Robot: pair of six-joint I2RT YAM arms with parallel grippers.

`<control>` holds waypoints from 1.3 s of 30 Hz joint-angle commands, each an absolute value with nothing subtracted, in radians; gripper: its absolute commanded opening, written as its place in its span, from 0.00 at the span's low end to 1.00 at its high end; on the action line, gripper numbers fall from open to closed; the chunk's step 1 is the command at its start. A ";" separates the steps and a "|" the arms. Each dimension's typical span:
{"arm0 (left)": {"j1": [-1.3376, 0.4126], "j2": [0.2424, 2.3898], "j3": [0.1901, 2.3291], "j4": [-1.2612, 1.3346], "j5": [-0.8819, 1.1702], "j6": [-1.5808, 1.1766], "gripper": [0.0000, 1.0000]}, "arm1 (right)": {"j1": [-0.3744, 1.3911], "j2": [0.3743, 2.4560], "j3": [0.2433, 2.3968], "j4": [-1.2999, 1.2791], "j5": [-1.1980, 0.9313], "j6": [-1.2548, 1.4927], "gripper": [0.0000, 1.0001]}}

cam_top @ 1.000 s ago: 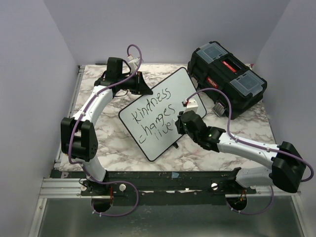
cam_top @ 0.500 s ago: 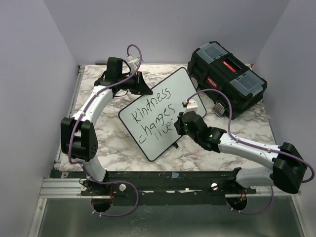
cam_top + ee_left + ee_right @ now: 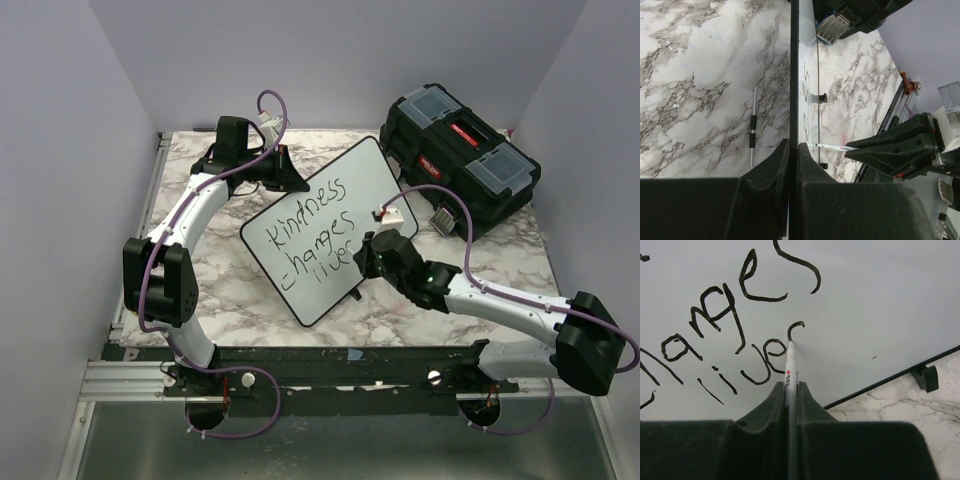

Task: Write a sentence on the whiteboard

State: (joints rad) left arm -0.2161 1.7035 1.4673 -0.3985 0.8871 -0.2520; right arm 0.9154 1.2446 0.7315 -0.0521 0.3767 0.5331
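The whiteboard [image 3: 370, 180] lies tilted on the marble table, with a thin black frame. The sentence [image 3: 310, 235] reads "kindness changes live" with a last stroke begun. In the right wrist view the lettering [image 3: 725, 305] fills the left part of the board. My right gripper [image 3: 790, 387] is shut on a white marker [image 3: 790, 367] whose tip touches the board at the start of a curved stroke. My left gripper [image 3: 792, 150] is shut on the whiteboard's far edge [image 3: 794, 75] and holds it. The marker also shows in the left wrist view [image 3: 830, 146].
A black plastic toolbox [image 3: 460, 155] stands at the back right, close to the board's corner. A small white camera mount on my right arm sits by the board's right edge. Purple walls close in on three sides. The board's wire stand [image 3: 753, 135] rests on the marble.
My right gripper has moved slightly right along the third line, and the word there has grown from "live" by a new stroke. The left arm has not moved.
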 commanded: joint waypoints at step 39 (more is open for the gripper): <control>-0.230 1.659 1.467 -0.364 0.890 -0.195 0.00 | 0.916 1.125 0.727 -0.112 0.333 0.535 0.01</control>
